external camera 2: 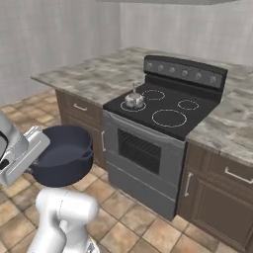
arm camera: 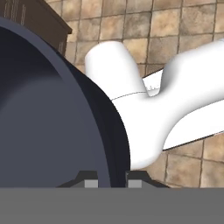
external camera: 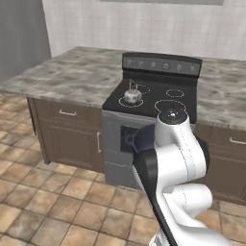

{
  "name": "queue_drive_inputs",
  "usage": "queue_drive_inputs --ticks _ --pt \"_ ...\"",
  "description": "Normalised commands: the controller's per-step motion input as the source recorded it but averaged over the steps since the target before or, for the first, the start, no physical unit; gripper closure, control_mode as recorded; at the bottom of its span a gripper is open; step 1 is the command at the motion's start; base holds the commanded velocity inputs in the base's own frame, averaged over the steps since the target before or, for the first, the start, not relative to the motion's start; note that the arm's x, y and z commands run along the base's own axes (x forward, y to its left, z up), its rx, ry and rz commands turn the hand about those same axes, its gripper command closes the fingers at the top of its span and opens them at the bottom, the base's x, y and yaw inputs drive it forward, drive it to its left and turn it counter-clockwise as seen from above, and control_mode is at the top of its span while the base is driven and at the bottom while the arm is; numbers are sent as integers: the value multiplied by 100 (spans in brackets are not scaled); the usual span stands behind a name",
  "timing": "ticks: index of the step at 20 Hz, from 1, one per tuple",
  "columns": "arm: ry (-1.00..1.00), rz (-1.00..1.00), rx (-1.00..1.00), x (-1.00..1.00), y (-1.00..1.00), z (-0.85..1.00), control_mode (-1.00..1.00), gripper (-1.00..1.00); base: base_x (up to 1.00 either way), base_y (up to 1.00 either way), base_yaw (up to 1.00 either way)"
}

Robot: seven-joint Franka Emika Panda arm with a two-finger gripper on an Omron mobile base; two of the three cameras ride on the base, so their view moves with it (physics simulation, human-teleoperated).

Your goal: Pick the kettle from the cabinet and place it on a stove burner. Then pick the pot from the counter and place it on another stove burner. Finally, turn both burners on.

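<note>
The small silvery kettle stands upright on the front left burner of the black stove. The wide dark blue-grey pot hangs in the air over the tiled floor, in front of the stove and left of the oven door. My gripper is shut on the pot's rim, one finger inside the wall and one outside. In the right base view the white hand meets the pot's left side. The cabinet is in view.
The mottled stone counter runs on both sides of the stove. The control panel with knobs stands at the stove's back. Brown drawers sit below the counter. The front right burner is bare.
</note>
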Motion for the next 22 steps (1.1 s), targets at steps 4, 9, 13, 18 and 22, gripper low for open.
queue_drive_inputs --ticks 4,9,13,18,22 --pt "0 0 0 0 0 0 100 100 5 61 -37" --pt "0 0 0 0 0 0 100 100 10 63 -34" --pt "0 0 0 0 0 0 100 100 11 61 -34" --pt "0 0 0 0 0 0 100 100 10 54 -35" --pt "0 0 0 0 0 0 100 100 12 43 -37"
